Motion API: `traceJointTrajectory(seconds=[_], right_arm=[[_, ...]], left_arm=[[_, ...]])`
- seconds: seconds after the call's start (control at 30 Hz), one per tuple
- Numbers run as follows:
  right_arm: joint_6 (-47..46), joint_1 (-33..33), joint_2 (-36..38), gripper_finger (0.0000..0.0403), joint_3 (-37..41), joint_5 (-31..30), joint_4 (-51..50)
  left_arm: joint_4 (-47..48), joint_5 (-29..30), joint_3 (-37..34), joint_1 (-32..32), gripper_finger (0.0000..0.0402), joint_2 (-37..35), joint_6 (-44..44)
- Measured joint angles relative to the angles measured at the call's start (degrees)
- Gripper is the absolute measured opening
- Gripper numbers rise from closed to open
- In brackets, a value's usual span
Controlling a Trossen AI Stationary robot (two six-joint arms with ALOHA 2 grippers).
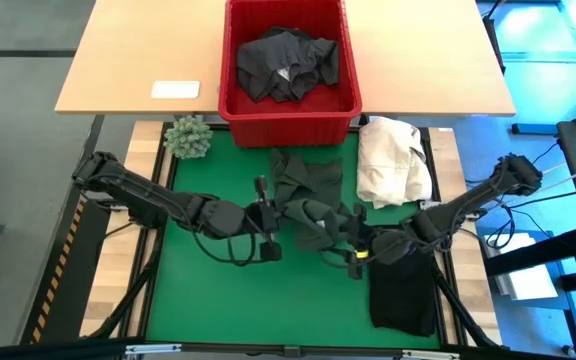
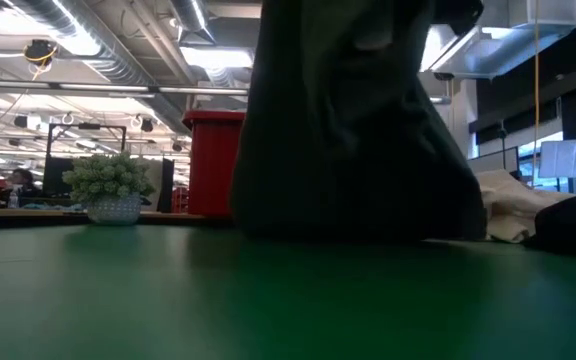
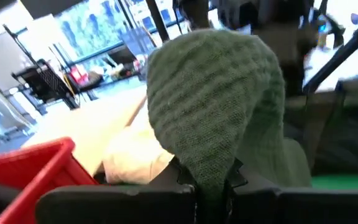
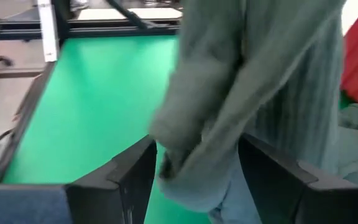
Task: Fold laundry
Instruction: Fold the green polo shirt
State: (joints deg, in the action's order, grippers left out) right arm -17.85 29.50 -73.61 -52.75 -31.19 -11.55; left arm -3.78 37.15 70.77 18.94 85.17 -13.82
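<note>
The green mat [image 1: 238, 300] is carrying most of the work, with the red plastic basket [image 1: 288, 108] standing at its far edge and holding a dark grey garment [image 1: 288, 65]. A dark green garment [image 1: 308, 195] is hanging down to mid-mat, between the arms. A black garment [image 1: 404, 295] is resting near the right corner, a cream-white cloth heap [image 1: 393, 160] beside the basket. The left gripper [image 1: 268, 215] is pinching the green garment tight. The right gripper [image 1: 360, 243] is standing wide, green cloth hanging between its fingers [image 4: 129, 177]. A small plant [image 1: 188, 137] is sitting left of the basket.
</note>
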Motion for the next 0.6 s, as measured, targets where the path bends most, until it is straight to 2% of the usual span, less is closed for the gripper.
traceJointTrajectory(seconds=[0.2, 0.3, 0.4, 0.53, 0.6], right_arm=[[-1.45, -1.48, -1.68, 0.0224, 0.00, -3.06, -0.94], [-1.38, -1.45, -1.55, 0.0205, 0.00, -6.76, -2.19], [0.67, -1.43, -0.90, 0.0152, 0.00, -9.54, -2.47], [4.84, -1.43, 0.52, 0.0043, -1.28, -9.92, -2.87], [8.00, -1.37, 1.13, 0.0013, -2.80, -10.63, -2.96]], left_arm=[[0.30, 0.48, 2.40, 0.59, 0.0003, 0.00, -3.74], [1.14, 2.22, 3.22, 1.66, 0.0004, -0.07, -5.75], [3.57, 4.44, 4.14, 3.00, 0.0004, -0.86, -6.43], [6.55, 7.11, 4.38, 4.81, 0.0004, -2.67, -6.26], [8.63, 7.91, 4.38, 5.91, 0.0004, -3.48, -6.23]])
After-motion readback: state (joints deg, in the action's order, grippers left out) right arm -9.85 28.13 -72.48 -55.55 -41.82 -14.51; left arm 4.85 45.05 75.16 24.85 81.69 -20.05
